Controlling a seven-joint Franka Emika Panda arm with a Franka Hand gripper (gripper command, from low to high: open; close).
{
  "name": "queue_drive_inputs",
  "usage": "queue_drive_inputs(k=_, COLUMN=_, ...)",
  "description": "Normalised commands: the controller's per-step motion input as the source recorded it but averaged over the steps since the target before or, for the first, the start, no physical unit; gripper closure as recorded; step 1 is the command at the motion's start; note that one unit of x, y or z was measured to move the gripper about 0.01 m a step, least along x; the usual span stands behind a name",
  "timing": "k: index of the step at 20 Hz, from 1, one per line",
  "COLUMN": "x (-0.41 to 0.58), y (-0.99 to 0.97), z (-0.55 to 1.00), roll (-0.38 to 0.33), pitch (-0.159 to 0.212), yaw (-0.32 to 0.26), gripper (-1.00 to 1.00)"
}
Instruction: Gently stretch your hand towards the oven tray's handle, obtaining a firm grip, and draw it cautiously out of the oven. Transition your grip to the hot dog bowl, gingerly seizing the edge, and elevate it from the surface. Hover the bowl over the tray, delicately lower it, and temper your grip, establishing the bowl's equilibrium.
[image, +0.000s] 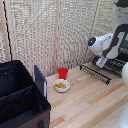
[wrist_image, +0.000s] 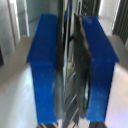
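Pulling the tray (image: 96, 72) out appears to be the step in hand: in the exterior view the arm reaches down at that view's right, and the gripper (image: 102, 62) sits low at the rack, which already juts from the oven (image: 118, 64) over the table (image: 85, 102). The wrist view shows the two blue fingers (wrist_image: 46, 65) close together with thin dark metal between them, which I take to be the handle (wrist_image: 70, 70), so the gripper looks closed on it, though blur keeps me from being sure the pads truly bite. To do this well, I would keep the pull straight and level along the rack's own slide direction, slow enough that the bars do not jam or tip, and stop while the back of the tray is still held by the oven, so it stays flat for what must be set on it. A grip near the middle of the bar would keep the rack from twisting; whether this one is central cannot be told here. The bowl (image: 62, 85) rests on the table well apart from the tray, toward the exterior view's left, just beside a red cup (image: 63, 73) and near a black case (image: 20, 97); the later reach should approach its rim from the open side, away from the cup.
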Motion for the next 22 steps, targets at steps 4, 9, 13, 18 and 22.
queue_drive_inputs(k=4, x=0.017, y=0.30, z=-0.01, roll=0.173, pitch=0.096, yaw=-0.244, gripper=1.00)
queue_drive_inputs(k=9, x=0.000, y=0.63, z=0.00, roll=-0.005, pitch=0.022, yaw=-0.198, gripper=1.00)
queue_drive_inputs(k=13, x=0.000, y=0.74, z=0.00, roll=-0.090, pitch=0.002, yaw=-0.143, gripper=1.00)
queue_drive_inputs(k=18, x=0.010, y=0.75, z=0.00, roll=-0.070, pitch=0.000, yaw=-0.153, gripper=1.00)
queue_drive_inputs(k=22, x=0.000, y=0.75, z=-0.06, roll=-0.069, pitch=0.000, yaw=-0.145, gripper=1.00)
